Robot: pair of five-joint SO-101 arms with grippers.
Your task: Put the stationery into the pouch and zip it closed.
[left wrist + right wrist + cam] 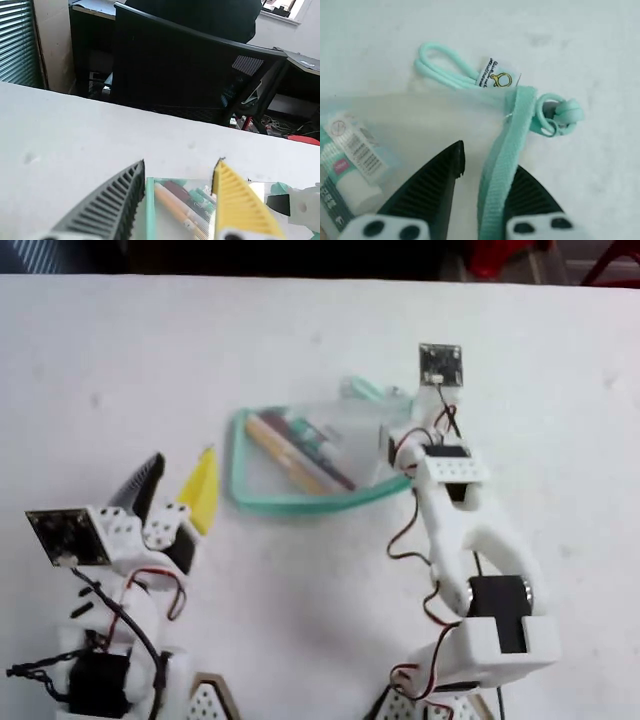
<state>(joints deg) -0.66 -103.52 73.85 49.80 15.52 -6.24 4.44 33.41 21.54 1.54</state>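
**Left gripper** (185,453): two tapering, ribbed wedge fingers, one black finger (148,483) and one yellow finger (201,490). Behind them sit a white housing (130,528) and a square black camera board (60,536).

**Right gripper** (487,160): both fingers are black and ribbed, seated in white mounts (390,227) with dark round screw holes. A second camera board (440,363) stands beyond the fingertips.

**Behind the fingers of both arms:** white shells, black servo blocks (497,612), and thin red and black cables (392,540).
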